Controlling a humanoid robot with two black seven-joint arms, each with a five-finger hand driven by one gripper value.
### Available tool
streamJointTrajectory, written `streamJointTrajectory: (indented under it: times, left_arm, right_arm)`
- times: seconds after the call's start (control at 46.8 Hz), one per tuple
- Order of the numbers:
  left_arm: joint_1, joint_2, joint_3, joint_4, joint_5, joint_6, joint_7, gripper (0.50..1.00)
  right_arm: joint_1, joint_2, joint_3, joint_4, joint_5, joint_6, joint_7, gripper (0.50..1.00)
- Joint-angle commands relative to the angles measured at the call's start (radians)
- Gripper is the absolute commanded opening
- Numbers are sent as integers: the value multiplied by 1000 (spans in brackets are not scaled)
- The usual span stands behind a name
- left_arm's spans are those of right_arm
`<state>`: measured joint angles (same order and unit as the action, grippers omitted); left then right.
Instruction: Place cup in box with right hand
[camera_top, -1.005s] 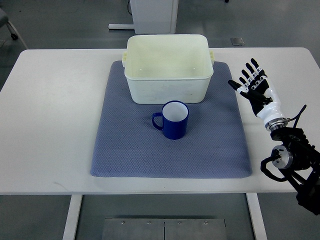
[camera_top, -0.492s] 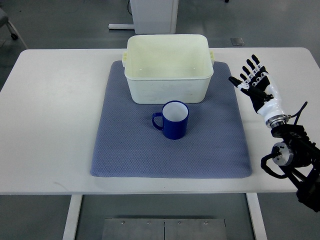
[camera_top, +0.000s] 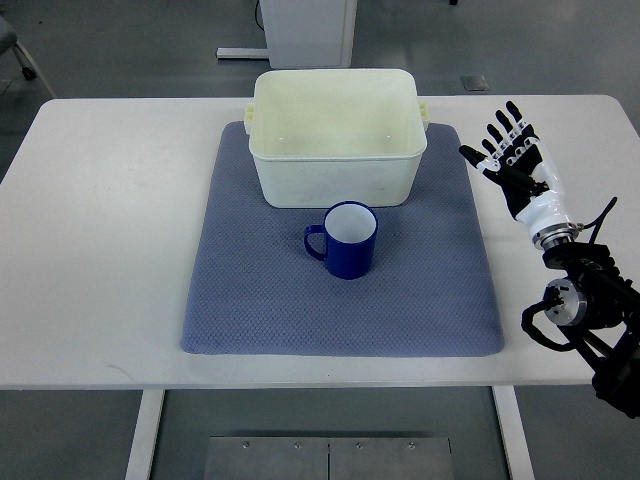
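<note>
A dark blue cup (camera_top: 345, 240) with a white inside stands upright on the blue-grey mat (camera_top: 250, 300), its handle to the left. Just behind it stands an empty cream plastic box (camera_top: 337, 138). My right hand (camera_top: 510, 158) is over the white table to the right of the mat, fingers spread and pointing away, holding nothing. It is well apart from the cup. The left arm is out of view.
The white table (camera_top: 110, 230) carries the mat. My right forearm and its black joints (camera_top: 580, 300) lie near the table's right front corner. A white cabinet base (camera_top: 305, 30) stands on the floor behind the table.
My right hand has drifted slightly to the right and away, still spread. The cup and box have not moved.
</note>
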<state>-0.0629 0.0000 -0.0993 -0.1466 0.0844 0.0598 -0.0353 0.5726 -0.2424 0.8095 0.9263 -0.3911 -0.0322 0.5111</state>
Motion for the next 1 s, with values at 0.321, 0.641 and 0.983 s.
streamJointTrajectory:
  times: [0.321,0.641,0.983]
  left_arm:
    - [0,0,0,-1,0,0,0,1000]
    - [0,0,0,-1,0,0,0,1000]
    - [0,0,0,-1,0,0,0,1000]
  right_arm:
    - [9,-3,-1,-11,0,2,-8,1000]
    - [9,-9,-7,-6,-2,3,-6,1000]
    - [-10,-84,-12,5,-2,124,9,1000]
